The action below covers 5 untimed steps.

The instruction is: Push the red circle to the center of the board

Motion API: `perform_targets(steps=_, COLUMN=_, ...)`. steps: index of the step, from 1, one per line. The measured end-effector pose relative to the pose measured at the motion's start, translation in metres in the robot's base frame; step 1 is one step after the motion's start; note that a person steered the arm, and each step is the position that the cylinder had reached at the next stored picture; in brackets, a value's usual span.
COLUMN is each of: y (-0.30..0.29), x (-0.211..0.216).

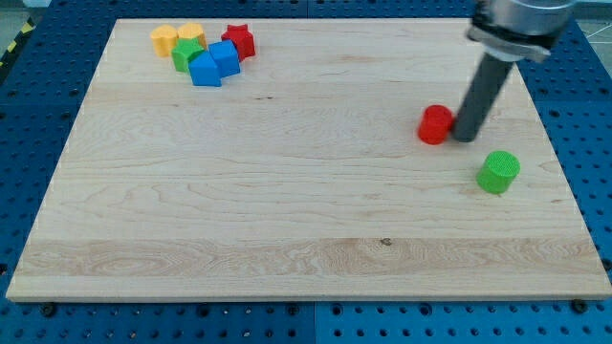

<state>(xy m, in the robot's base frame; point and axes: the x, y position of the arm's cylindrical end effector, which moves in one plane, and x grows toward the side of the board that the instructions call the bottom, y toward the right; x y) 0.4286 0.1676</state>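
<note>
The red circle (435, 124) is a short red cylinder standing on the wooden board (287, 191), right of the board's middle. My tip (465, 138) is at the red circle's right side, touching or almost touching it. The dark rod rises from there toward the view's top right. A green circle (498, 172) stands below and to the right of my tip, apart from it.
A cluster of blocks sits at the board's top left: two yellow blocks (165, 39) (191, 34), a green block (186, 53), two blue blocks (205, 70) (225, 56) and a red star (239, 41). Blue perforated table surrounds the board.
</note>
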Motion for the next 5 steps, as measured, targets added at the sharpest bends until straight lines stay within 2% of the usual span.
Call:
perform_targets(steps=1, y=-0.053, x=0.0)
perform_targets(steps=2, y=-0.073, x=-0.006)
perform_targets(steps=3, y=-0.052, x=-0.017)
perform_targets(steps=4, y=-0.058, x=-0.027)
perform_targets(steps=5, y=-0.113, x=-0.03)
